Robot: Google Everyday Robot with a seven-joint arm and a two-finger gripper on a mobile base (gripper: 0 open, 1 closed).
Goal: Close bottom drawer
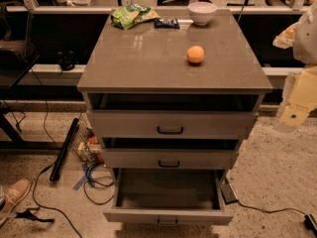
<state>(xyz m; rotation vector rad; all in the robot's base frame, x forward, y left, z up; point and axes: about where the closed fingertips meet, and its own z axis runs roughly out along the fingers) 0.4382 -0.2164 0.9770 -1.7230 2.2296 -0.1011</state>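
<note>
The bottom drawer (168, 216) of the grey cabinet (148, 68) is pulled far out. Its dark inside (168, 186) looks empty, and its small black loop handle (167, 222) faces me at the lower edge. The top drawer (171, 124) and middle drawer (169, 158) also stand slightly out. Pale parts of my arm (297, 100) show at the right edge, beside the cabinet at top-drawer height. My gripper is in view.
On the cabinet top lie an orange (195, 54), a white bowl (202, 13), a green chip bag (132, 15) and a dark snack packet (166, 23). Cables (94, 180) and a black bar (64, 150) lie on the floor left. A shoe (12, 195) is at far left.
</note>
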